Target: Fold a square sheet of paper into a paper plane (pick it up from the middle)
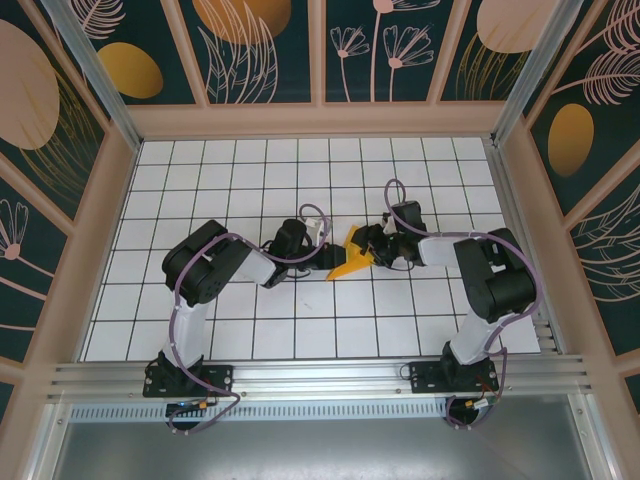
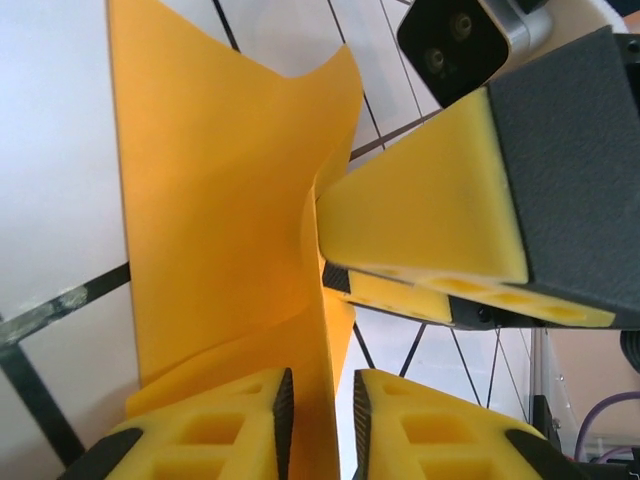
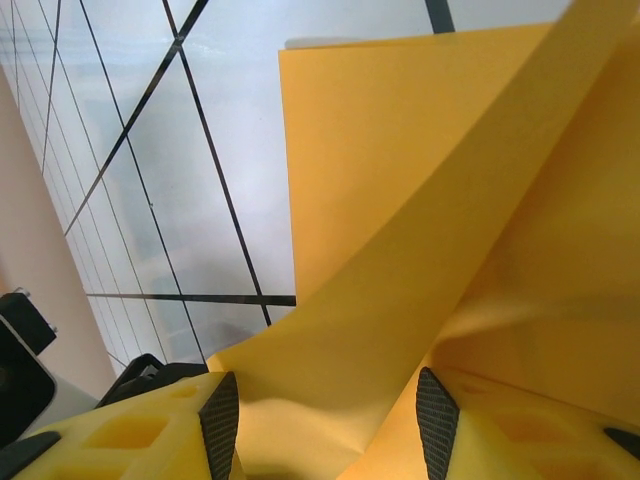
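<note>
Where the white gridded tabletop [image 1: 250, 190] spread out between the painted walls [image 1: 70, 150], we saw the two arms reaching in toward each other over its middle, the left arm [image 1: 215, 265] bent in from the left and the right arm [image 1: 490, 275] bent in from the right. Between them sat the square sheet of paper [image 1: 350, 260], orange-yellow, already creased and bunched, with a pointed part lying toward the near side of the tabletop and the rest lifted off it. The left gripper [image 1: 322, 248] met the sheet from the left and the right gripper [image 1: 372, 250] from the right, the two close together with only the paper between. In the left wrist view the paper [image 2: 220, 200] rose as a curved wall, and one edge of it ran down between the jaws of the left gripper [image 2: 320, 410], which were partly open and opening, with a gap between the yellow pads [image 2: 210, 430]. A finger of the right gripper [image 2: 430, 200] pressed its tip into the same fold. In the right wrist view the paper [image 3: 400, 200] billowed up from between the right gripper [image 3: 325, 425], whose pads [image 3: 140, 425] stood some way apart with the sheet filling the gap; we could not tell whether those jaws were pinching it or merely cradling it.
</note>
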`<state>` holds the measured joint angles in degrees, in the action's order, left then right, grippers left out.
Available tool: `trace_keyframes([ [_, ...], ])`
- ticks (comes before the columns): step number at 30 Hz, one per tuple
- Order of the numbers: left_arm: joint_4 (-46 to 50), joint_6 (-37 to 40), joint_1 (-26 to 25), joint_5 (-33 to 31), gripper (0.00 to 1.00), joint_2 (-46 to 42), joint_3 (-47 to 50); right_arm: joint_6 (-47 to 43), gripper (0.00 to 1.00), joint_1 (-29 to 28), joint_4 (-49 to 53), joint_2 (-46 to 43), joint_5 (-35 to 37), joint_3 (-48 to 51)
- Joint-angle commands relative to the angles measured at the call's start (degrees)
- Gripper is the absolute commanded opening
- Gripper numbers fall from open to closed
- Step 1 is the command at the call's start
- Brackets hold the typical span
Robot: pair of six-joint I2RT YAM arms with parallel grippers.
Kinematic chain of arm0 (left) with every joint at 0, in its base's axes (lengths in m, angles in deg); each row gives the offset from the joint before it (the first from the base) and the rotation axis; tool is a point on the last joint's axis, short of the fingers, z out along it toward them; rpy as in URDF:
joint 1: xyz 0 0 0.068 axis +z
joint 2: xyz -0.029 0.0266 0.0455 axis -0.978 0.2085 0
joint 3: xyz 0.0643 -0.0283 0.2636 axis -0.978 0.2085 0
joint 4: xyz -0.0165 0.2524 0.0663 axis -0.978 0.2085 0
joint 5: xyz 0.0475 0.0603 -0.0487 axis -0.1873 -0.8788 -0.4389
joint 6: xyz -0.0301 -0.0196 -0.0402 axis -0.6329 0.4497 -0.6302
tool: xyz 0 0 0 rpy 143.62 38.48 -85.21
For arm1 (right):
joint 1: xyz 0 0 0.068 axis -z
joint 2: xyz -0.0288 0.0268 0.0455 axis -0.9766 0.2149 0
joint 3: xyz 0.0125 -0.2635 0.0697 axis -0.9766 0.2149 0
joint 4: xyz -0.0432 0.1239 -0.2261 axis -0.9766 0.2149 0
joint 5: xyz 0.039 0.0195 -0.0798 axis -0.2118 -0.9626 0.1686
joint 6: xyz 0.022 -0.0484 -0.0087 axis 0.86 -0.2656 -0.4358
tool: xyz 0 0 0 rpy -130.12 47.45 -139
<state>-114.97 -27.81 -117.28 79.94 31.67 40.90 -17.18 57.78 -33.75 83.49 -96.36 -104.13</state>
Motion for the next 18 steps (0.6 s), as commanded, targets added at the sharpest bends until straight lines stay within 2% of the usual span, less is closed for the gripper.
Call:
trace_keyframes([
  [1,0.3,0.9,0.2,-0.1,0.32,-2.6,1.1,-0.1,0.53,0.3,4.6,2.4,3.9,-0.2],
  [8,7.1,2.1,0.3,-5.8,0.43,-7.4,1.1,-0.6,0.53,0.3,4.9,2.7,4.0,-0.1],
  [18,19.5,3.7,0.0,-10.9,0.44,-12.7,-0.4,-0.9,0.53,0.3,5.4,2.9,4.6,0.0],
])
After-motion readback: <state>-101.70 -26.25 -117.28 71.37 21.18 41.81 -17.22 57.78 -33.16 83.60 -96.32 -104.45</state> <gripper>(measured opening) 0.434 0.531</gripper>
